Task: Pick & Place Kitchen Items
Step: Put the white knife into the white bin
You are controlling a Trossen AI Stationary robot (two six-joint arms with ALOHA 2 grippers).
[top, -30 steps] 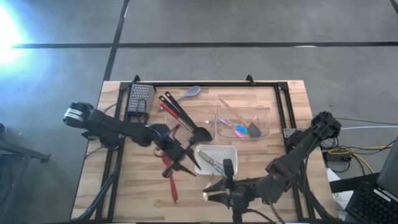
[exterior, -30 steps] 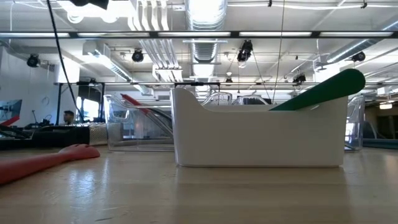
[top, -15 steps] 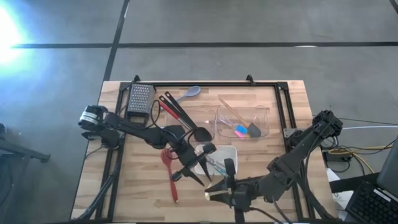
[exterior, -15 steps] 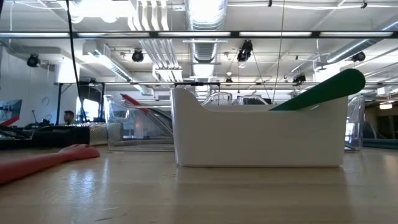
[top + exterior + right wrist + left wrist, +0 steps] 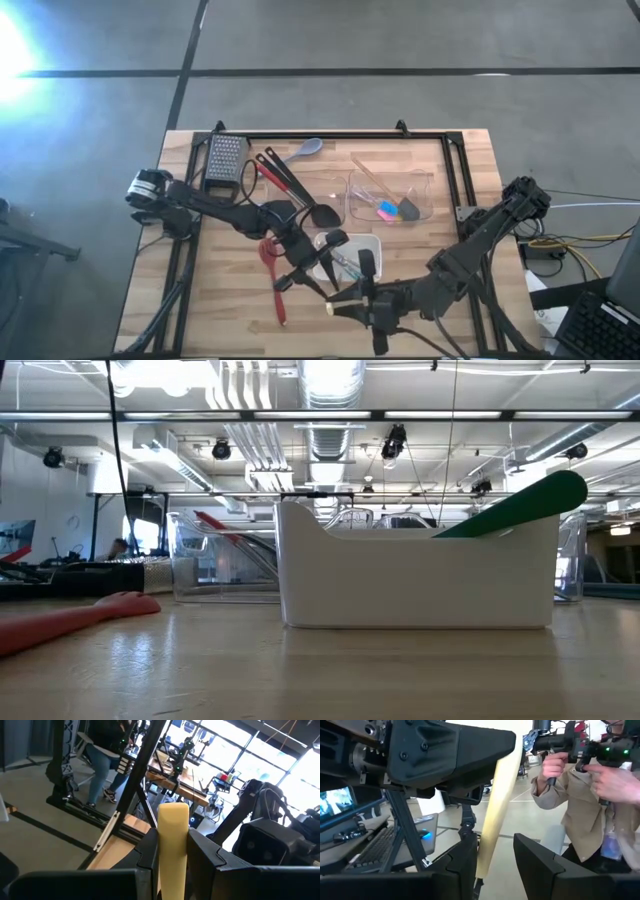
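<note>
Both grippers are meeting high over the front of the surface point(image 5: 420, 160), just in front of the white tray point(image 5: 374, 243). The right gripper point(image 5: 172, 845) is holding a pale cream handle point(image 5: 172, 840) between narrow jaws, and the left gripper point(image 5: 492, 855) is closing on what looks like the same utensil point(image 5: 497, 805), so this appears to be a handover. For a clean pass, one grip should be letting go only once the other is firm, and the utensil should be kept level and carried straight over a bin point(image 5: 390, 198). A red spoon point(image 5: 272, 275) is lying on the wood nearby, beneath the left arm.
</note>
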